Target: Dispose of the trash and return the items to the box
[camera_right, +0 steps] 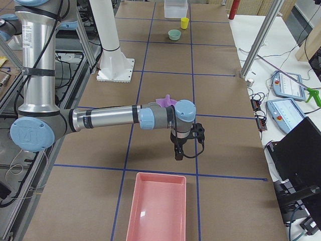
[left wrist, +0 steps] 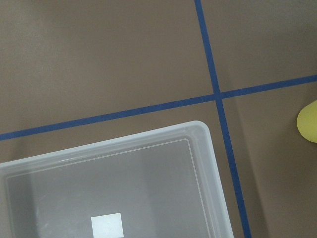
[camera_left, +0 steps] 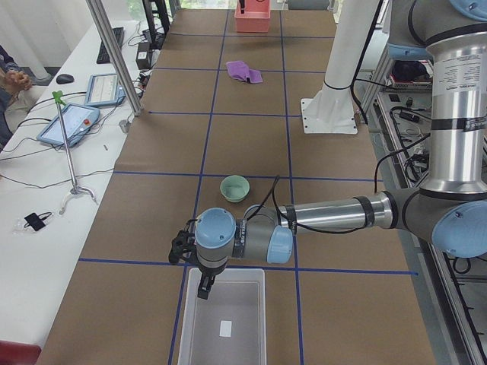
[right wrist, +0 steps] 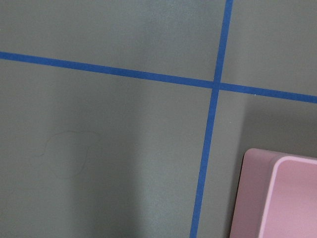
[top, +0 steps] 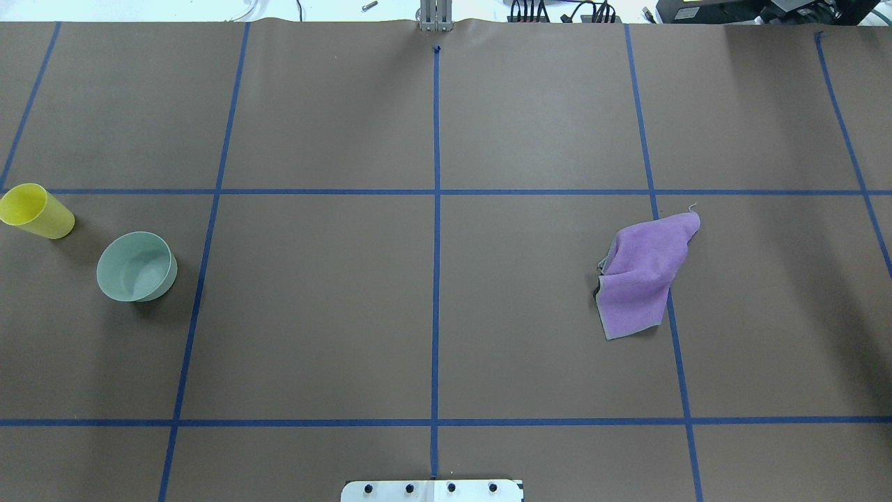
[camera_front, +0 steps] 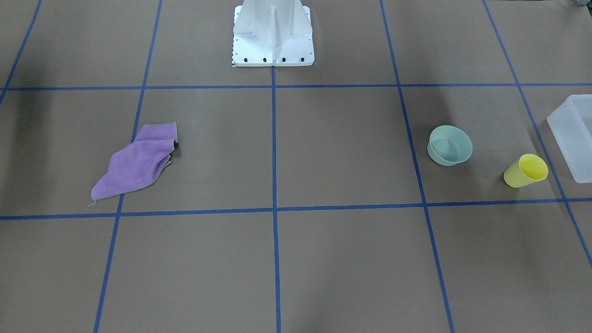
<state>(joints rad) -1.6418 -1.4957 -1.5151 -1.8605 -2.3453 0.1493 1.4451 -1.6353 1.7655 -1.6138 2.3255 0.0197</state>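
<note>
The pale green bowl (camera_front: 450,145) stands upright on the table, also in the overhead view (top: 136,266). The yellow cup (camera_front: 526,170) stands upright beside it (top: 35,210), between the bowl and the frosted box (camera_front: 566,134). The box (camera_left: 243,272) holds only a white label. My left gripper (camera_left: 204,286) hangs over the box's rim nearest the bowl; I cannot tell if it is open. The left wrist view shows the box corner (left wrist: 148,135) and the cup's edge (left wrist: 308,121). My right gripper (camera_right: 177,152) hangs above bare table near the pink tray; I cannot tell if it is open.
A crumpled purple cloth (camera_front: 136,162) lies on the table's right half (top: 644,275). A pink tray (camera_right: 156,211) stands at the right end, its corner in the right wrist view (right wrist: 282,198). The white robot base (camera_front: 273,34) stands at the table's middle edge.
</note>
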